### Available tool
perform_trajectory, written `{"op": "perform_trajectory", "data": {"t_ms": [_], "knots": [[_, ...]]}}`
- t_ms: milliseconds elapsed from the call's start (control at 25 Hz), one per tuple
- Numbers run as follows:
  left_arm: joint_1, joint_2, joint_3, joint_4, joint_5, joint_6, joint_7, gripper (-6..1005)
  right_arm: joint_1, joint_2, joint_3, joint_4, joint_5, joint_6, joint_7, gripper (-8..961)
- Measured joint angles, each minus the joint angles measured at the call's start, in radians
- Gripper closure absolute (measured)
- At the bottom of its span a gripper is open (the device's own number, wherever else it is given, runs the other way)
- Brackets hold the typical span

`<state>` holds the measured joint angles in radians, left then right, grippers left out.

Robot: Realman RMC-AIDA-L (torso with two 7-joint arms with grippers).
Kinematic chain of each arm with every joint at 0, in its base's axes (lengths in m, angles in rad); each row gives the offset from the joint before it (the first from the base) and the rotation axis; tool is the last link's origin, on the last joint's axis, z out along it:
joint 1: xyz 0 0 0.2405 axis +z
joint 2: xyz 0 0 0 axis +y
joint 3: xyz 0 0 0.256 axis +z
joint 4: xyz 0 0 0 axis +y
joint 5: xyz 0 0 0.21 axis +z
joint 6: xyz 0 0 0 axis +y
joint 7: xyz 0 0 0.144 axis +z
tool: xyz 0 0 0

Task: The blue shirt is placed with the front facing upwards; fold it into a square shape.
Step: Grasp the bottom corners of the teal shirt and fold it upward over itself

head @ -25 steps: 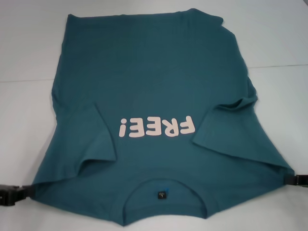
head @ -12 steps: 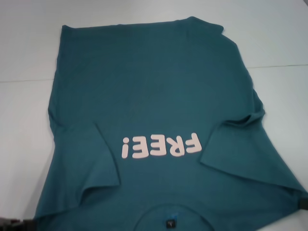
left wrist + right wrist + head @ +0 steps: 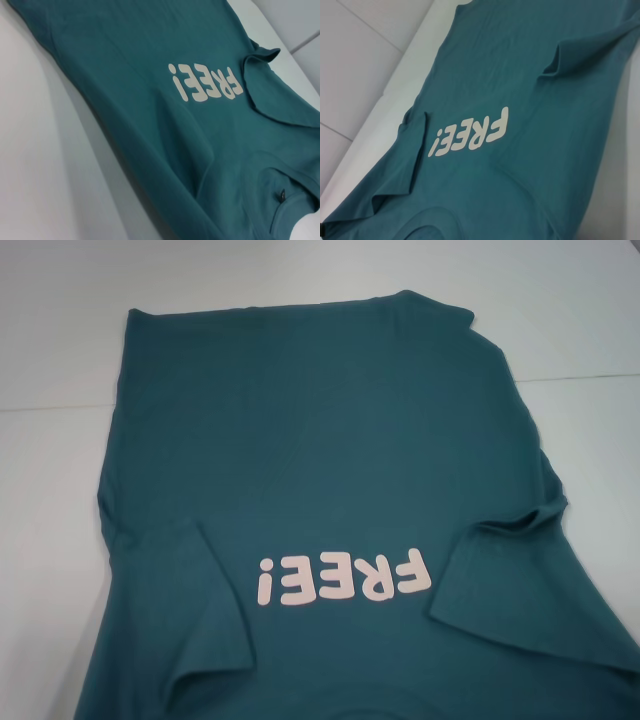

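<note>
Both our grippers are shut. The blue shirt (image 3: 320, 470) lies front-up on the white table (image 3: 60, 360), both sleeves folded inward beside the "FREE!" print (image 3: 342, 579).

A matt teal-blue cotton-looking T-shirt (image 3: 320, 460) is seen, soft knit cloth with loose creases at the folded sleeves. Its pale pink "FREE!" lettering (image 3: 343, 579) looks flat, smooth and slightly rubbery. The white tabletop (image 3: 60, 330) underneath looks smooth, faintly satin.
</note>
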<state>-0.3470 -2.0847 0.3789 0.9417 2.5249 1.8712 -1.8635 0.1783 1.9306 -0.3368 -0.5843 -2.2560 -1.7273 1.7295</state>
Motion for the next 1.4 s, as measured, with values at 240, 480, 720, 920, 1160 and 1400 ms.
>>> {"op": "perform_trajectory", "data": {"t_ms": [240,480,720,920,1160,1400], "knots": [[0.013,0.000,-0.041,0.001,0.013,0.029,0.018,988,-0.015,-0.001,0.001,-0.002,-0.002,-0.006,-0.013,941],[-0.018,0.002,-0.045,-0.028,0.000,0.005,0.033,988,0.014,0.008,0.006,-0.001,0.005,0.004,-0.022,942],[-0.099,0.016,-0.046,-0.103,-0.019,-0.069,0.034,988,0.096,0.016,0.023,0.011,0.007,0.041,-0.017,942],[-0.190,0.038,-0.046,-0.165,-0.063,-0.145,0.012,988,0.179,0.024,0.040,0.014,0.007,0.103,-0.004,941],[-0.290,0.065,-0.045,-0.218,-0.123,-0.263,-0.036,987,0.289,0.025,0.054,0.022,0.013,0.188,0.016,940],[-0.379,0.079,-0.042,-0.276,-0.179,-0.424,-0.067,987,0.397,0.025,0.045,0.040,0.018,0.317,0.031,940]]}}
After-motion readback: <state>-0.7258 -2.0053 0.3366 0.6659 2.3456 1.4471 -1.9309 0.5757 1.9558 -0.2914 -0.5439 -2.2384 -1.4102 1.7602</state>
